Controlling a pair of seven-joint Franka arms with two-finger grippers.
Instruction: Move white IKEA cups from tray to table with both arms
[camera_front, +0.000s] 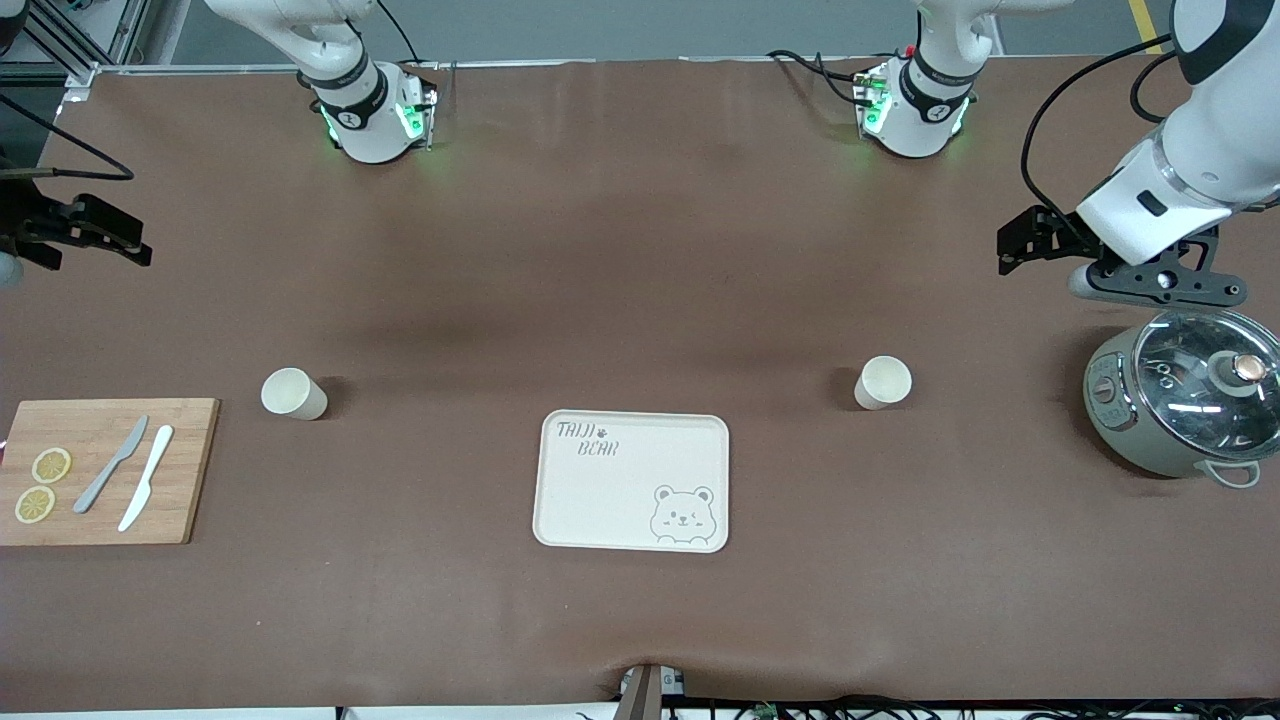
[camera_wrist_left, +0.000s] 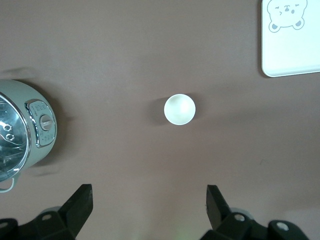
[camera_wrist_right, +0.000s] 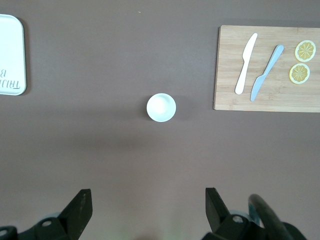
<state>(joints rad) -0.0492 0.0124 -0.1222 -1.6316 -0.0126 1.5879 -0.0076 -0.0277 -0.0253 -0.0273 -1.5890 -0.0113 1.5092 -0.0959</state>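
a: count it for me, starting at the right arm's end of the worktop (camera_front: 640, 250).

b: one right pincer (camera_front: 95, 235), up over bare worktop at that end, waiting. its wrist view shows the two fingers (camera_wrist_right: 80, 207) spread wide with nothing between them. one wooden cutting board (camera_front: 190, 470) nearer the front camera, carrying two lemon slices (camera_front: 50, 465), one grey knife (camera_front: 112, 464) and one white knife (camera_front: 146, 491), lying side by side.

a: and the cups?

b: two. the first cup (camera_front: 293, 394) stands upright on the worktop just beside the board, toward the middle. one cream tray (camera_front: 560, 500) sits in the middle, a little nearer the front camera than the cups, printed with a bear and lettering, nothing on it. the second cup (camera_front: 883, 383) stands upright toward the left arm's end, apart from the tray.

a: what's past that?

b: one grey cooker (camera_front: 1110, 400) with a glass lid (camera_front: 1200, 375), at the left arm's end. the left pincer (camera_front: 1030, 245) hangs high over bare worktop beside the cooker, fingers (camera_wrist_left: 80, 205) wide apart, holding nothing.

a: anything blocking the cups?

b: each cup has bare worktop all round it, and both sit clear of the tray.
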